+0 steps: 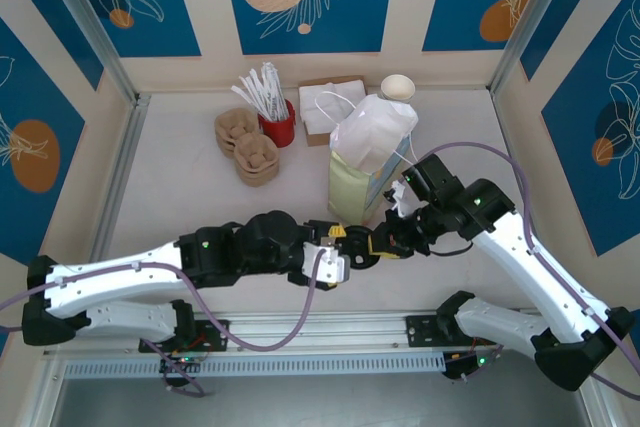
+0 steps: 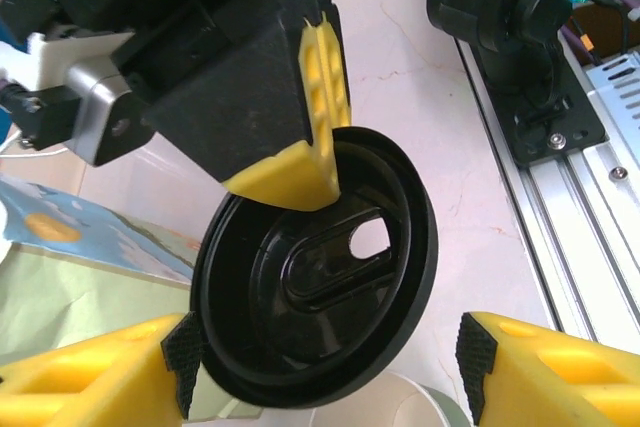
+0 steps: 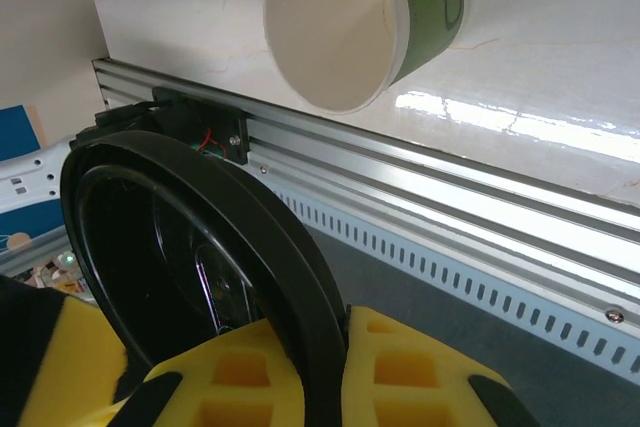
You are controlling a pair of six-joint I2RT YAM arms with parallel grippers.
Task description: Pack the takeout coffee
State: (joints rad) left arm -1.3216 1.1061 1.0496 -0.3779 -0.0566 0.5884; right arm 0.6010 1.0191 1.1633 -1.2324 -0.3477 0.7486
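Takeout coffee lid [image 2: 300, 287], black and round, is pinched by its rim in the right pincer [image 3: 325, 367], and that one's clamped tight! Left pincer [image 2: 330, 372] gapes wide, its pads [image 2: 182, 367] either side of the lid. The lidless takeout coffee cup [image 3: 350, 22] is just beside them on the desk [image 1: 180, 187], centre, close to the near rail [image 3: 450, 207]. Just beyond stands a pale green paper bag [image 1: 350, 192].

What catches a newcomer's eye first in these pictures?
The round black plastic lid, clamped by the right arm's yellow fingers near the front edge of the white table, between the left arm's open fingers. Close by is a lidless cream-and-green paper cup; behind stands a pale-green paper bag.
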